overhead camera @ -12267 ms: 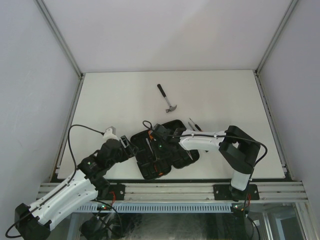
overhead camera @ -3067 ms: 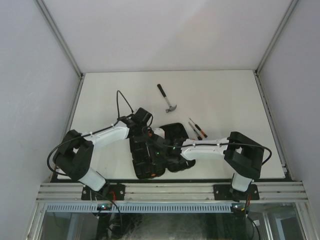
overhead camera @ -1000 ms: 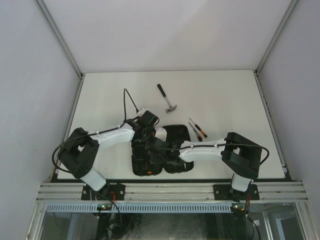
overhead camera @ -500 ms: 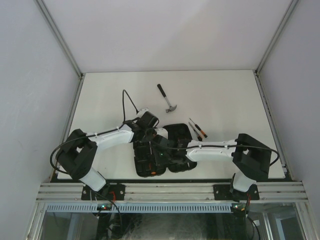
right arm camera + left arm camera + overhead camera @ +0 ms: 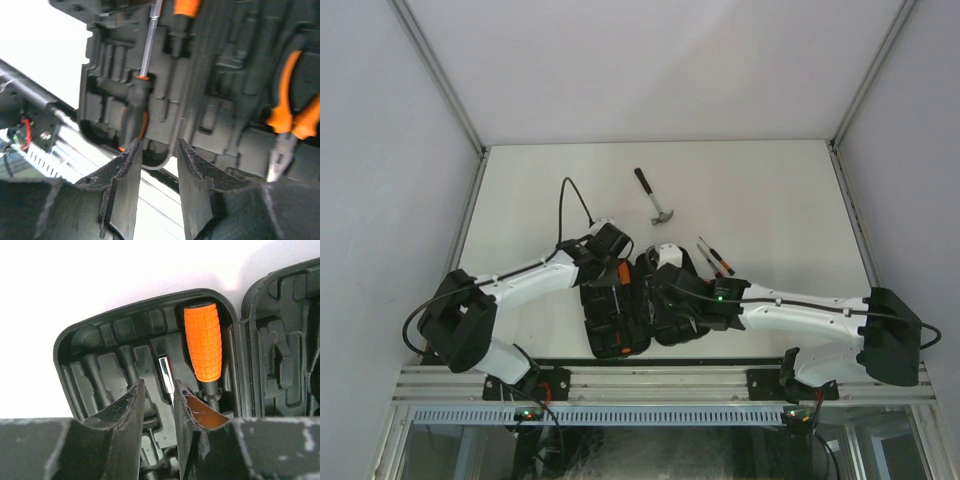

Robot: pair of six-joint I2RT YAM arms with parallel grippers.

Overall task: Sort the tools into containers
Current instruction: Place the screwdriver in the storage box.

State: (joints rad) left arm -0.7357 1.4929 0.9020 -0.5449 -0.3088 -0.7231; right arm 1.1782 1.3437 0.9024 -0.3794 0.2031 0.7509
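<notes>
Top external: the open tool case (image 5: 640, 300) lies at the middle of the worktop's (image 5: 540, 190) near edge, with both arms meeting over it. Since a second ago the right arm (image 5: 800, 312) has swung its elbow out toward the near right corner. The hammer (image 5: 660, 198) lies out mid-worktop, well apart from the case. Two slim screwdrivers (image 5: 713, 257) lie just beside the case's far right corner.

Left wrist: the left claw (image 5: 158, 390), wider open a second ago, now stands slightly spread with nothing between its fingers. Beyond it an orange-handled driver (image 5: 202, 342) sits in its moulded slot.

Right wrist: the right claw (image 5: 159, 150) has parted and is empty. The black-handled screwdriver (image 5: 134, 117) lies in its slot, and the pliers (image 5: 290, 112) lie in the other half.

Both claws look to have just let go, so that tool seems seated. The hammer and the two slim screwdrivers remain to be stowed.
</notes>
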